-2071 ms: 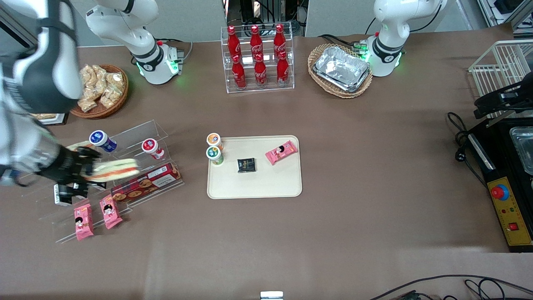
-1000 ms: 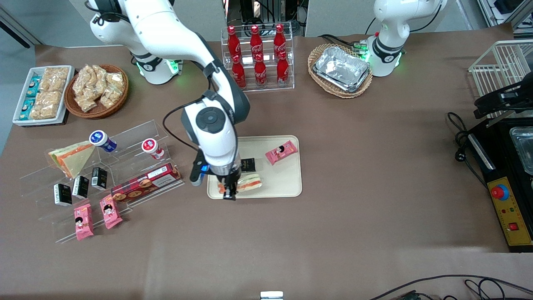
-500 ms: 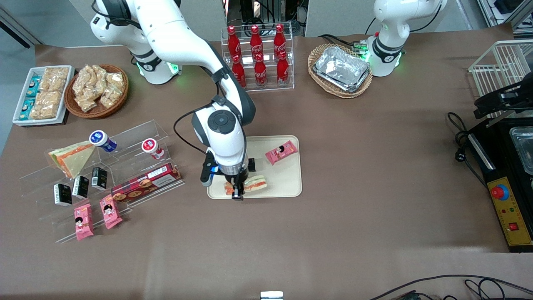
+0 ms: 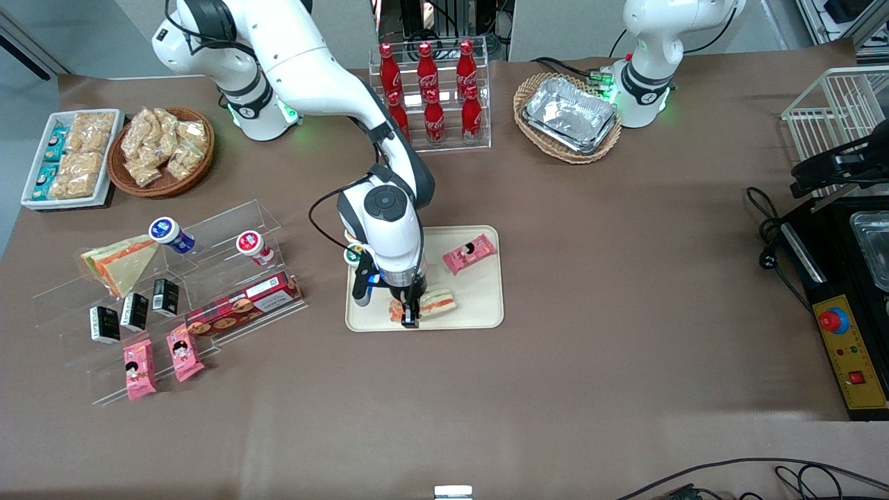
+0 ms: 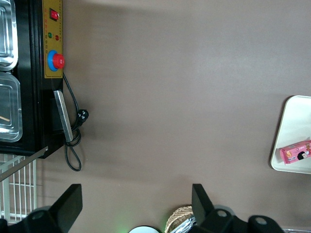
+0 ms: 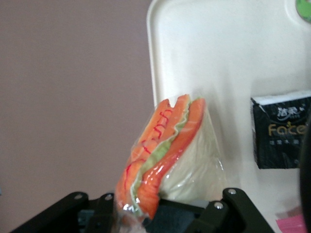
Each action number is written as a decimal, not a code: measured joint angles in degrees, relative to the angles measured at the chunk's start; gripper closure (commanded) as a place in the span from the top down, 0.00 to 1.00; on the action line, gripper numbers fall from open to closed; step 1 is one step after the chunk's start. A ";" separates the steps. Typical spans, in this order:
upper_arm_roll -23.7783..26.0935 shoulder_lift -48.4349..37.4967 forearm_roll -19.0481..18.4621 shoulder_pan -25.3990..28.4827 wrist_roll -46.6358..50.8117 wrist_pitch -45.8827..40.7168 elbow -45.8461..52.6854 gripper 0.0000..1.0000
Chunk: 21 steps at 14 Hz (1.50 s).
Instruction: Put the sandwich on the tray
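Clear-wrapped sandwich (image 4: 436, 301) with orange filling, clamped in gripper (image 4: 410, 314), hangs low over cream rectangular tray's (image 4: 479, 309) 6 o'clock edge, likely for release.

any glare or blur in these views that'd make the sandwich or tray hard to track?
Front view: even light, glare only on the foil trays; the arm hides part of the tray and sandwich. Right wrist view: sandwich is soft-focused, with small highlights on its wrap; it sits in the gripper above the tray. Left wrist view: sharp, showing only a tray corner.
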 measured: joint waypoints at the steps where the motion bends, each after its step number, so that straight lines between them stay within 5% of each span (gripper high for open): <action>1: 0.00 0.04 0.92 0.16 0.00 0.83 -0.58 0.00; 8: 0.07 0.52 1.58 0.84 1.06 6.96 -4.18 0.00; 10: 0.07 0.72 1.58 1.05 1.30 7.35 -4.32 0.66; 11: 0.07 0.84 1.63 1.05 1.65 7.53 -4.41 0.88; 12: -0.03 0.91 1.80 1.04 3.22 7.70 -4.47 1.00; 21: -0.90 0.78 1.80 0.90 6.99 6.82 -4.35 1.00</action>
